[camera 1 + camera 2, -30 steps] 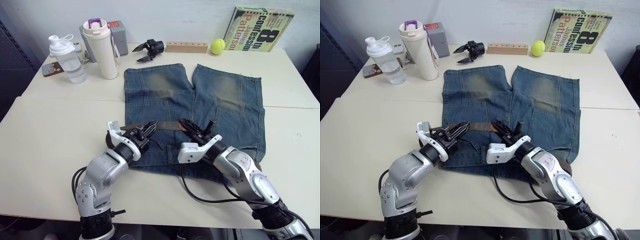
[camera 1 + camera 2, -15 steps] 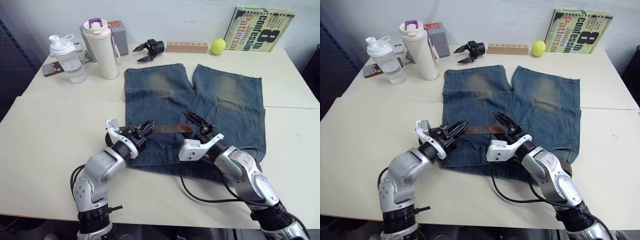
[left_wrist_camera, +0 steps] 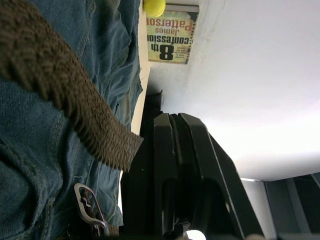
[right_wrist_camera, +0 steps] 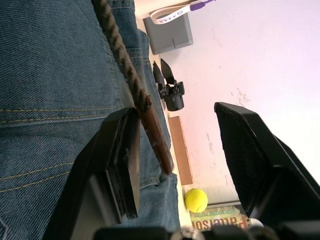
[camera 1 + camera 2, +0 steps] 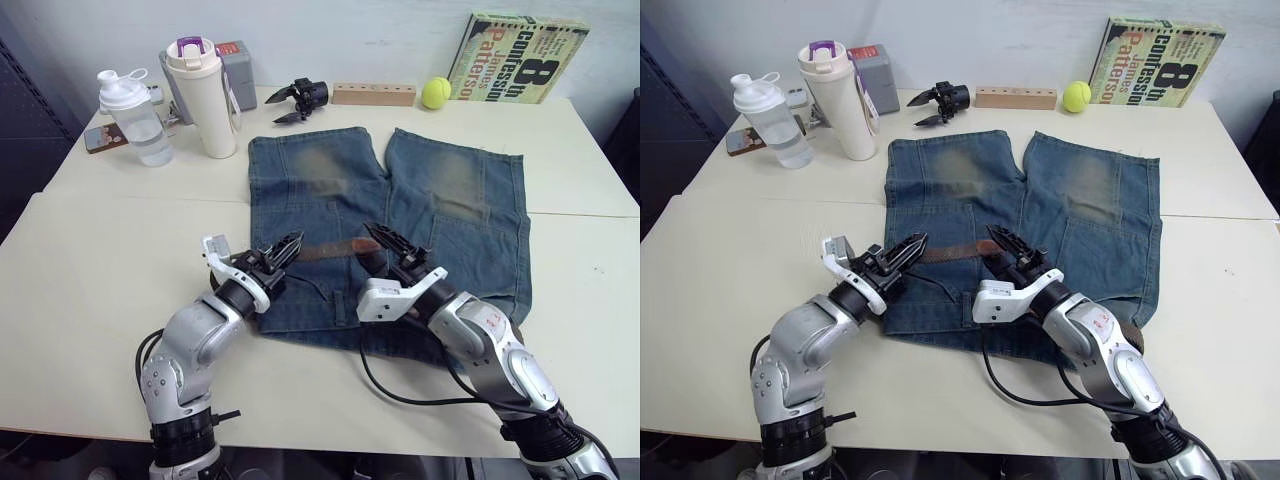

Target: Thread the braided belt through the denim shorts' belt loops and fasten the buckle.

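On the faded blue denim shorts [image 5: 400, 200], the left end effector [image 5: 283, 247] pinches the dark-brown braided belt [image 5: 325, 249]. The right end effector [image 5: 392, 245] is partly open, empty, beside the tan tip [image 4: 157, 137]. Threading is underway; next, I think, grab that tip.

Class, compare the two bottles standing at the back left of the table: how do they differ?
The white tumbler is taller, opaque, with a purple-topped lid; the clear shaker bottle is shorter, see-through, with a white lid. The tumbler stands nearer the denim shorts. Both stand upright.
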